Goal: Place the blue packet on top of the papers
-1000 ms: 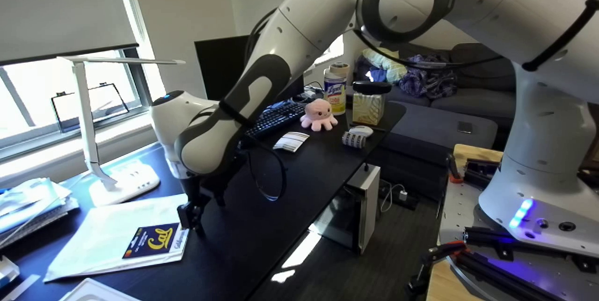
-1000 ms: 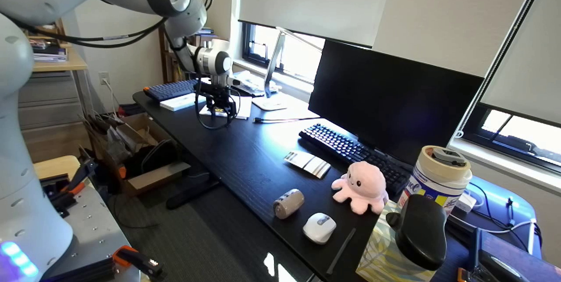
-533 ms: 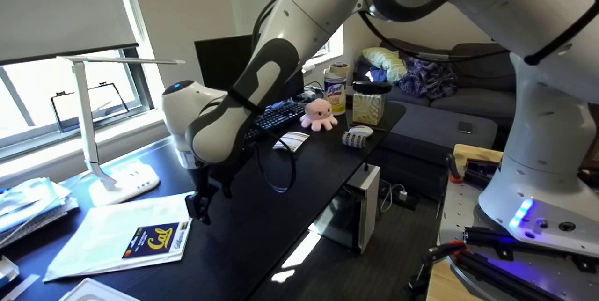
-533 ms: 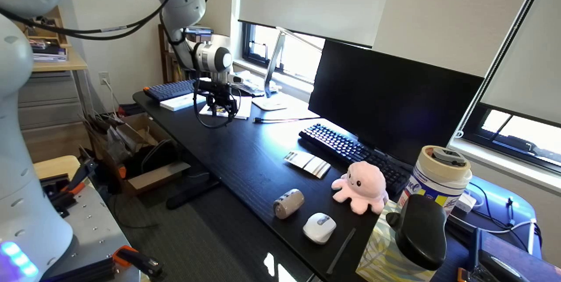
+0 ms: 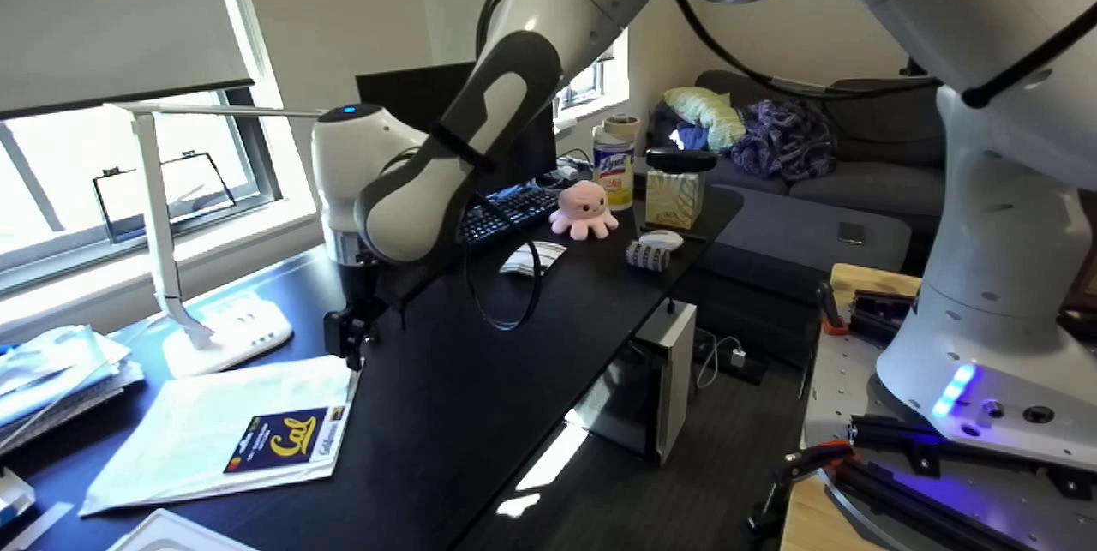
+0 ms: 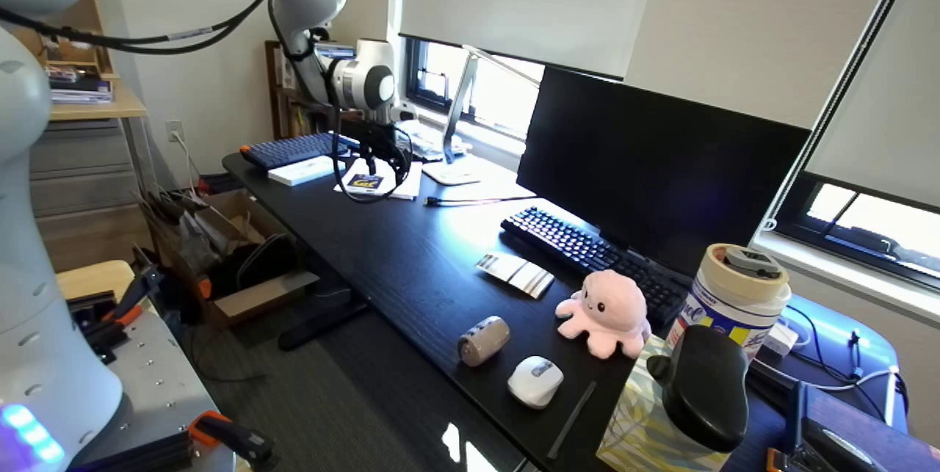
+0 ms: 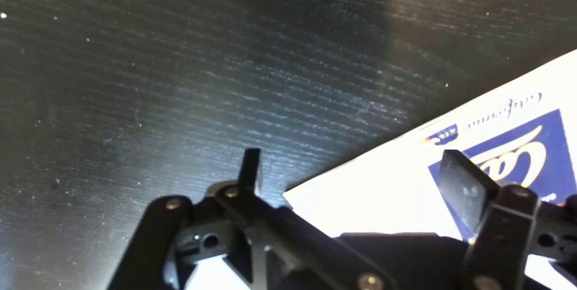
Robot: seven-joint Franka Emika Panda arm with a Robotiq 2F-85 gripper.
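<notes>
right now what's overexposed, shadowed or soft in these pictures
In both exterior views, rectangular glass windows burn mostly white; in an exterior view, glare lies on the black wood-grain desk; in the wrist view, the flat stack of white papers is overexposed, shadow falls on the desk and small print on the flat dark blue packet looks soft.

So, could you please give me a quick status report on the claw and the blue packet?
Claw open, holding nothing. Blue packet lying flat on the papers. Nothing visibly in the way.

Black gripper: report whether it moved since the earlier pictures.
Yes: in an exterior view, the gripper has moved upward, away from the flat rectangular dark blue packet.
</notes>
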